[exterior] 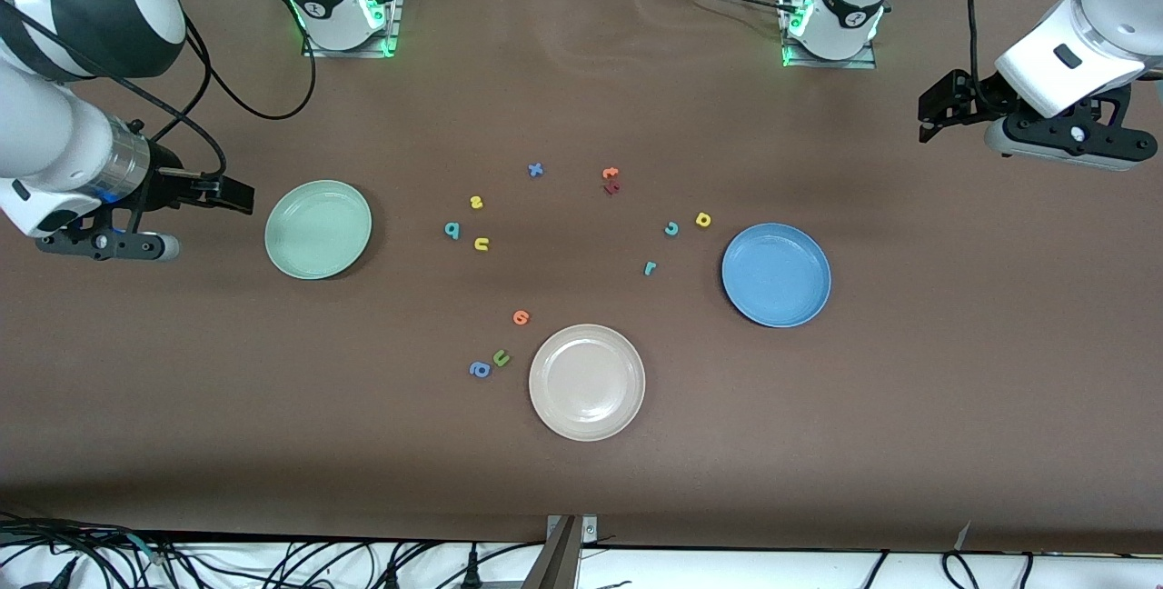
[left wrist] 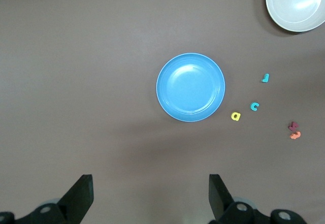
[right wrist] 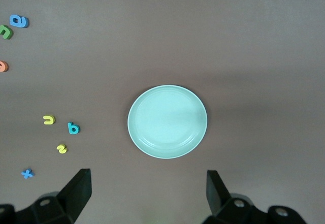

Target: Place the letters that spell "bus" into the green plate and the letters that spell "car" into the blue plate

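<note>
I see a brown table [exterior: 581, 480] filling the view, with cables along its edge nearest the front camera and the two arm bases at the edge farthest from it. I take the beige plate [exterior: 587, 382] as my landmark. The green plate [exterior: 318, 229] sits farther from the camera than it, toward the right arm's end; the blue plate [exterior: 776, 274] sits farther too, toward the left arm's end. Both are bare.

The right gripper [exterior: 238, 195] hangs just outside the green plate, fingers spread, holding nothing. The left gripper [exterior: 929, 116] hovers well out past the blue plate, fingers spread as well.

Between the plates lie the letters: teal b [exterior: 452, 230], yellow u [exterior: 482, 244] and yellow s [exterior: 476, 202] nearer the green plate; teal c [exterior: 671, 228], yellow a [exterior: 702, 220] and teal r [exterior: 650, 268] nearer the blue plate. Blue, green and orange letters lie beside the beige plate
</note>
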Controlling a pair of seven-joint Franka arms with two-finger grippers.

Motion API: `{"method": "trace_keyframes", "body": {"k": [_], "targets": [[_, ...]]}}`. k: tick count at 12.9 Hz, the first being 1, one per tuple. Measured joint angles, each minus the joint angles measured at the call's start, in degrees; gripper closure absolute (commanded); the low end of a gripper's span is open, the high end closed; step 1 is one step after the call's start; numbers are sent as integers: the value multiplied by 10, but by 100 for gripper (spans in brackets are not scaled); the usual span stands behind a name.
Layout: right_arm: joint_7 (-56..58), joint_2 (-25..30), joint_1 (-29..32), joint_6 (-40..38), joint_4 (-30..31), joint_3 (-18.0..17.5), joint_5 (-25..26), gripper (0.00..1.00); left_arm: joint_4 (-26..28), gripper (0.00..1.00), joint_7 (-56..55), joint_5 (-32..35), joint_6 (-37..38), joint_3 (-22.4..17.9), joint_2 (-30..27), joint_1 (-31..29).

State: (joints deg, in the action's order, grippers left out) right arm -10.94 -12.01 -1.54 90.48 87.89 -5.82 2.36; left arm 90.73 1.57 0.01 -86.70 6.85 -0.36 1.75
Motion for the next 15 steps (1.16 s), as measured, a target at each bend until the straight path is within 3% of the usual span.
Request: {"method": "trace_keyframes", "body": {"k": [4, 8, 12, 15], "targets": [[-39, 0, 0, -9, 2, -7, -5, 0, -7, 0, 0, 0, 0, 0, 5, 0], [-180, -6, -2, -2, 24, -77, -9, 0, -8, 0, 0, 0, 0, 0, 6, 0], [-322, -14, -5, 108, 107, -157, -9, 1, -9, 0, 0, 0, 0, 0, 8, 0], [-378, -19, -7, 224, 201, -187, -9, 1, -9, 0, 2, 0, 2, 0, 17, 1]]}}
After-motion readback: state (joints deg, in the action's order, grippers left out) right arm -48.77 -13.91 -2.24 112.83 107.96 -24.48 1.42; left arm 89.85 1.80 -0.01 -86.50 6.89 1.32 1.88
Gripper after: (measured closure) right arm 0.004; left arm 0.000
